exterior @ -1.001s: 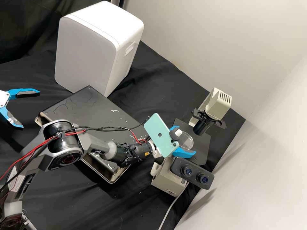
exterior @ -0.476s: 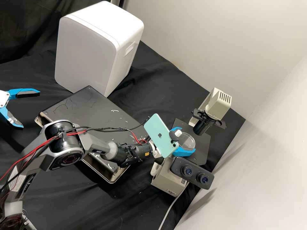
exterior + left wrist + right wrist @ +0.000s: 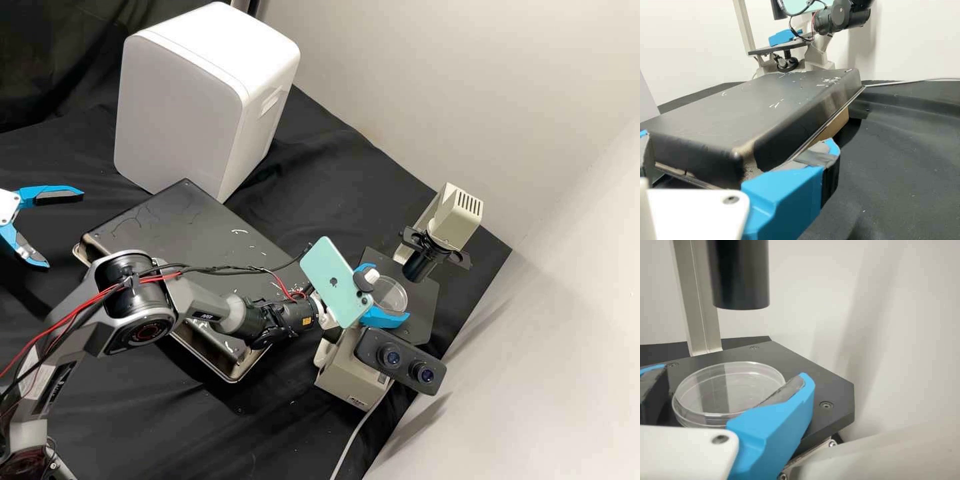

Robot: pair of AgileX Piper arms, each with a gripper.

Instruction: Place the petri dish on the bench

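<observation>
- Petri dish [image 3: 727, 387] sits on the microscope stage [image 3: 805, 370] at the scene's right, loose between the open blue fingers of the right end effector [image 3: 388, 297].
- Its thin, slick wall is a risk: too shallow a hold could let it slip or tilt on lifting.
- The black lens barrel [image 3: 740, 272] hangs close overhead, so a straight rise risks a knock.
- Far left, the left end effector [image 3: 65, 228] hangs open over the counter [image 3: 320, 167].

— What stands at the bench's [image 3: 320, 173] far edge?
— A white box [image 3: 200, 93]. Just before it lies a dark slab [image 3: 187, 227] on a metal tray [image 3: 228, 371].
— And by the right edge?
— A microscope [image 3: 353, 377], its white cable [image 3: 349, 435] trailing toward the near edge.
</observation>
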